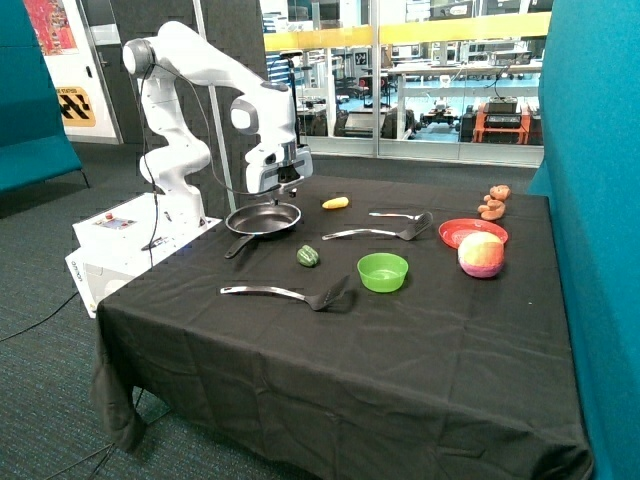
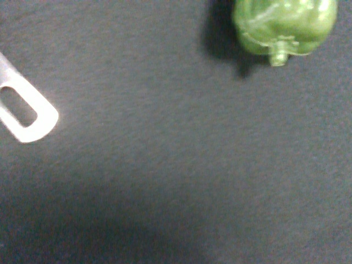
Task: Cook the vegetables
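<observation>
A black frying pan [image 1: 264, 218] stands near the far left corner of the black-clothed table, and nothing shows inside it. My gripper [image 1: 290, 190] hangs well above the table, near the pan's right side. The dark green pepper-like vegetable [image 1: 307, 256] lies on the cloth in front of the pan, between it and a green bowl. It also shows at the edge of the wrist view [image 2: 283, 25], lying on the cloth. The yellow oblong vegetable [image 1: 335, 203] lies on the cloth just beyond the pan. My fingers do not show in the wrist view.
A spatula [image 1: 285, 293] lies near the front, and two more utensils [image 1: 375, 233] lie mid-table. A metal handle end [image 2: 25, 113] shows in the wrist view. A green bowl [image 1: 383, 271], a red plate [image 1: 472, 231], a pink-and-yellow fruit [image 1: 481, 254] and brown pieces [image 1: 493, 203] sit to the right.
</observation>
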{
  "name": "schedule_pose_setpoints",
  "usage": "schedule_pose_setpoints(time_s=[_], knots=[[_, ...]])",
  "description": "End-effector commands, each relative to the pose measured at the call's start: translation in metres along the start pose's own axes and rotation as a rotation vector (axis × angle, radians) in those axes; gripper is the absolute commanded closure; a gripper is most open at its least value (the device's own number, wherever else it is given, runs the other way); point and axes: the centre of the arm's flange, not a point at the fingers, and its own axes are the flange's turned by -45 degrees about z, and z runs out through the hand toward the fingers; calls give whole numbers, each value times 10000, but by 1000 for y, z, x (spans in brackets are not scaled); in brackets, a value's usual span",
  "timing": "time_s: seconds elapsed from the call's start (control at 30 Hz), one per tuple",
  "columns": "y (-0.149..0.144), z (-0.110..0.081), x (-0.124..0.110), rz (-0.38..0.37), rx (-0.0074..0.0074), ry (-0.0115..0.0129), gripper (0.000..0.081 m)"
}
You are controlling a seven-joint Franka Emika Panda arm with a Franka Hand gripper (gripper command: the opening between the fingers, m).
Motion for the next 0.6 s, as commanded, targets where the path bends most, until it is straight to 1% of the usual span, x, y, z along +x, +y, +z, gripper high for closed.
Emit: schedule_pose_setpoints(time_s=[0.0,0.1,0.23,0.57], knots=[[35,11,10,220,32,12,160],[40,16,15,86,32,12,149],[48,22,20,223,32,12,127],[59,39,35,184,32,12,92]])
